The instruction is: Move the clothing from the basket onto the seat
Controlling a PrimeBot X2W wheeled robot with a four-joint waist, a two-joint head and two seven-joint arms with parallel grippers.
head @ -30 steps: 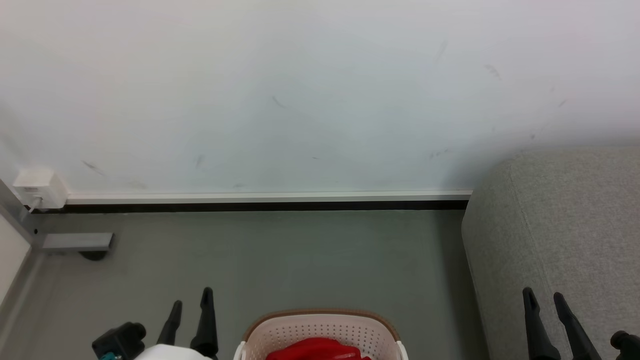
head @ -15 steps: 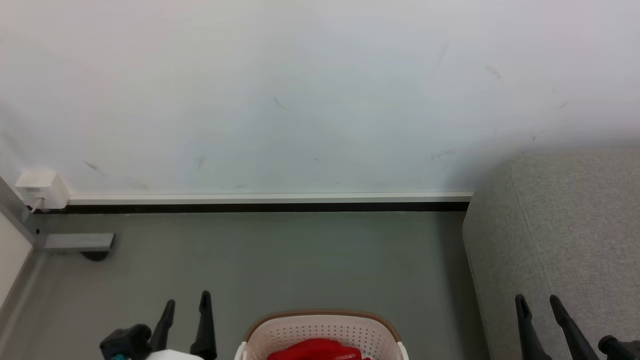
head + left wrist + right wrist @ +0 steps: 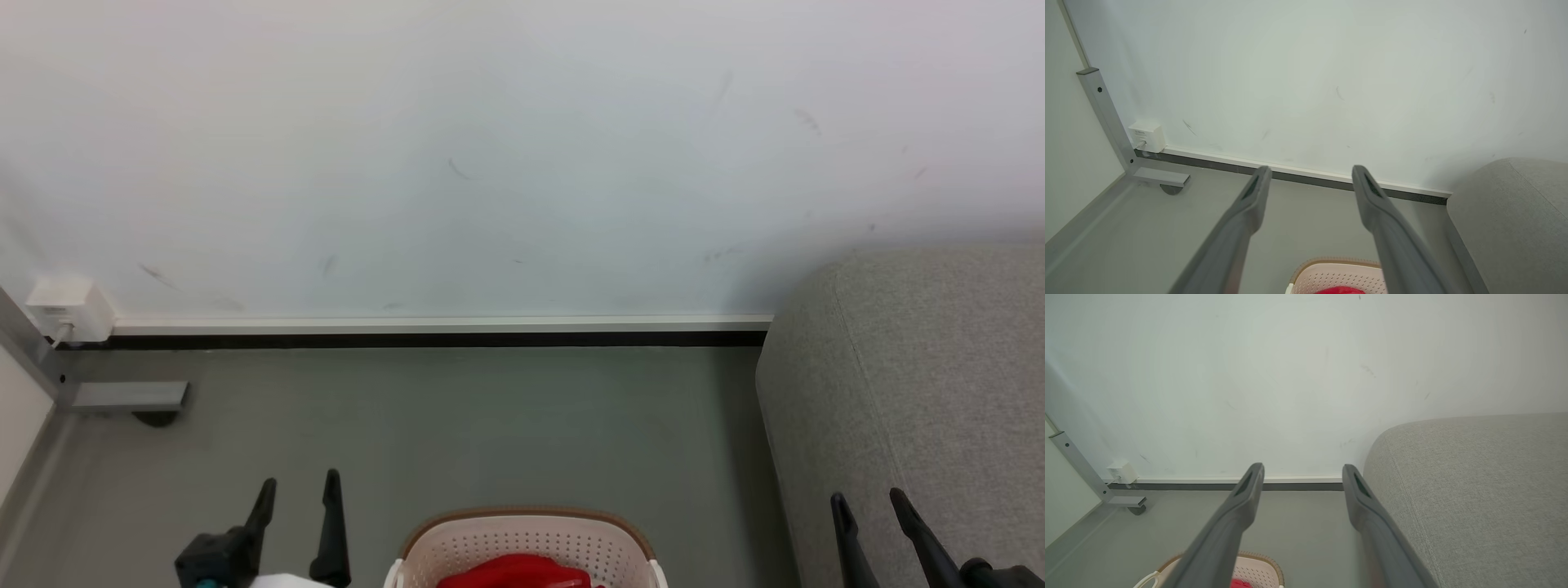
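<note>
Right pincer (image 3: 867, 498) lower — tapered, dark

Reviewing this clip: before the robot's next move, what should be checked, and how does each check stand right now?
1. Left hand open, holding nothing: ok.
2. Right hand open, holding nothing: ok.
3. Clothing lies in the basket: ok.
4. Whole clothing in view for choosing a grasp spot: not ok, the head view's bottom edge cuts it off.
5. A hand above the basket: not ok, both flank it.
6. Seat stands to the robot's right of the basket: ok.
</note>
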